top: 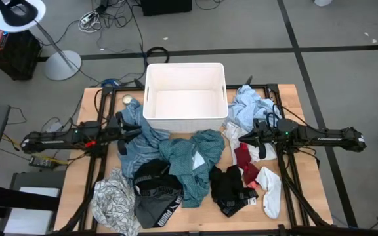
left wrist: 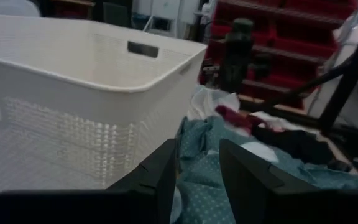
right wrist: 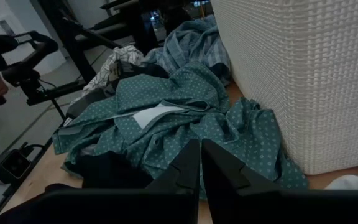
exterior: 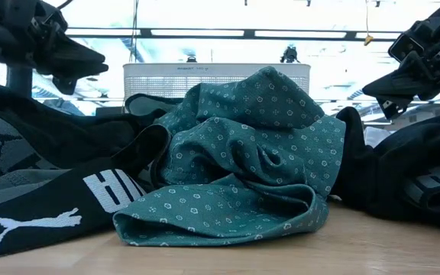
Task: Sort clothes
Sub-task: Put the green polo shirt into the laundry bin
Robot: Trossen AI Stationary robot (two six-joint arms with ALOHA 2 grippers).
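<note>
Both pincers hang empty over the bench, and from above I see my left pincer (top: 134, 129) beside the near left corner of the white tub (top: 151, 113), over the light-blue shirt (top: 138, 141), while my right pincer (top: 247, 139) sits past the tub's near right corner, above the red sock (top: 243, 157). The clothes lie in one loose heap on the bench (top: 300, 177) in front of the tub, not in it: the teal dotted shirt (top: 195, 160) in the middle, the black and grey Puma shorts (top: 156, 196) and the patterned top (top: 113, 200) to its left, a black garment (top: 231, 187) and the white sock (top: 271, 190) to its right, and a pale blue shirt (top: 251, 105) beside the tub. I judge that sorting has not begun, since the tub looks bare.

At bench height the teal dotted shirt (exterior: 243, 168) fills the middle, bunched up high, with Puma shorts (exterior: 44, 206) low at one side and the white tub (exterior: 216, 78) behind. Both arms hang clear above the cloth, touching nothing.

Past my left wrist, my fingers (left wrist: 163, 177) stand apart with nothing between them, aimed along the tub wall (left wrist: 73, 93) at the teal cloth (left wrist: 207, 149). That gap suits a pinch on a fold, I reckon.

Past my right wrist, my fingers (right wrist: 188, 168) are pressed together on nothing, pointing at the teal shirt (right wrist: 166, 118) that lies against the tub's woven wall (right wrist: 291, 74); a waiting pose, I think.
</note>
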